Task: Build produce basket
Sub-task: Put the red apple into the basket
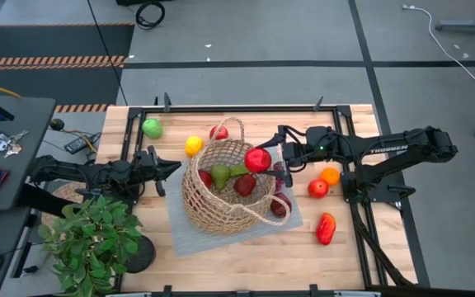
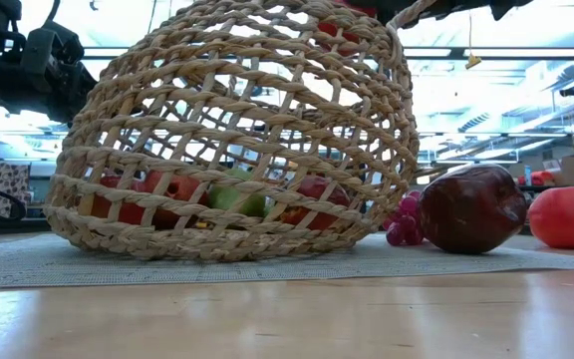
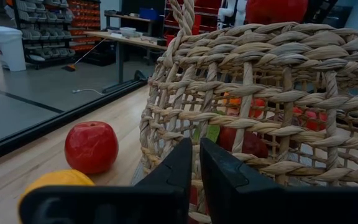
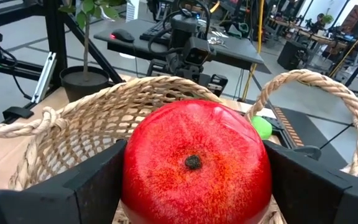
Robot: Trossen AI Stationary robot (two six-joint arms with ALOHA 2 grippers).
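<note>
The tan wicker basket stands on a grey mat at the table's middle. Inside it lie a green pear and red fruits. My right gripper reaches in from the table's right, shut on a round red fruit over the basket's right rim. My left gripper is shut and sits at the basket's left wall. On the table lie a green apple, a lemon, a red apple, an orange and a red pepper. My right gripper pinches the round red fruit between its two fingers, one on each side of the fruit. The fingers come nearly level from the table's right. The fruit is lifted clear above the basket's opening. My left gripper's fingertips stand right at the basket's left wall; I cannot tell whether they touch it.
A dark red fruit and purple grapes lie on the mat beside the basket's right side. A small red fruit sits near the orange. A leafy potted plant stands at the near left corner. Bare wood shows along the near edge.
</note>
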